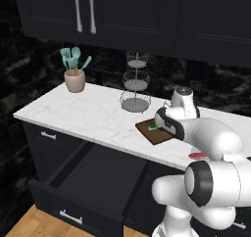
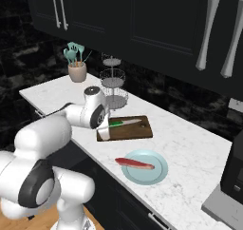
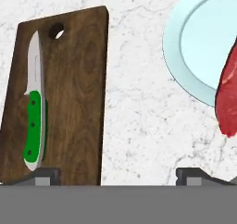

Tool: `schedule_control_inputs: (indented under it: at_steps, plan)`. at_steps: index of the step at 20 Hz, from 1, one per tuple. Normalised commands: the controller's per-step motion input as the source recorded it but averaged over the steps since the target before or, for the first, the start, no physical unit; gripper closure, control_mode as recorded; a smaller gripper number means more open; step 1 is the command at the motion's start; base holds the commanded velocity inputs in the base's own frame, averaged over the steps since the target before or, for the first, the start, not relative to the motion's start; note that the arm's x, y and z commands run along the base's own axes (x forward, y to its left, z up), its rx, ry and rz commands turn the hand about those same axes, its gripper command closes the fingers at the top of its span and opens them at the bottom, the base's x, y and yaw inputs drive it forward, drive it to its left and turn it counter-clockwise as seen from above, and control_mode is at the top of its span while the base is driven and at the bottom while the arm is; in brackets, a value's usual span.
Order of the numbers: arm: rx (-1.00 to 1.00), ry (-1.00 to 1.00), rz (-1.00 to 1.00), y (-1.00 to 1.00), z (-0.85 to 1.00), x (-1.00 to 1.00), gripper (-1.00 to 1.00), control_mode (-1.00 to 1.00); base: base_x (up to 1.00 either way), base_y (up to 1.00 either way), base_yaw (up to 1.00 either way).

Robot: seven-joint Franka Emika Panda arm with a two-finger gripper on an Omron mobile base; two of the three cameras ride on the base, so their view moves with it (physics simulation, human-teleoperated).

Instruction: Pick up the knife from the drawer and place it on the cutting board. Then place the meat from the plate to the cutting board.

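Hand view shows me the knife (image 3: 34, 121) lying flat on the cutting board (image 3: 74, 93), along the board's left side, green handle toward the bottom of the frame and pale blade pointing up toward the board's round hole. My fingers (image 3: 46, 176) stand spread wide at the bottom edge, one tip over the board's lower end and the other over bare marble, grasping nothing. At the upper right of that frame I see the plate (image 3: 190, 47) with the meat (image 3: 227, 98) on it, running off the right edge. From the right base view, the board (image 2: 130, 129) sits mid-frame on the white marble surface (image 2: 190, 143), knife (image 2: 124, 123) on it, and the plate (image 2: 154, 172) with the red slab (image 2: 135, 164) lies just below it, apart from the board. In the left base view the drawer (image 1: 88, 182) hangs open at the lower left.
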Motion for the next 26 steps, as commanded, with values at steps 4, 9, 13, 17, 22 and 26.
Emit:
schedule_control_inputs:
  at_steps: [4,9,13,17,22,26]
  plan:
    - [0.16,0.17,-0.1,-1.0,0.0,-0.34,-1.0,-1.0,0.0,0.0,0.0]
    - [0.13,0.35,-0.11,-1.0,-0.15,0.01,-1.0,-1.0,0.0,0.0,0.0]
    - [0.08,0.35,-0.05,-0.88,-0.5,0.08,-1.0,-1.0,0.0,0.0,0.0]
    - [0.02,0.05,-0.01,-0.44,-0.37,-0.25,-1.0,-1.0,0.0,0.0,0.0]
    - [0.0,-0.05,-0.01,-0.16,-0.45,-0.21,-1.0,-1.0,0.0,0.0,0.0]
    - [0.0,-0.1,0.0,-0.01,-0.35,-0.2,-1.0,-1.0,0.0,0.0,0.0]
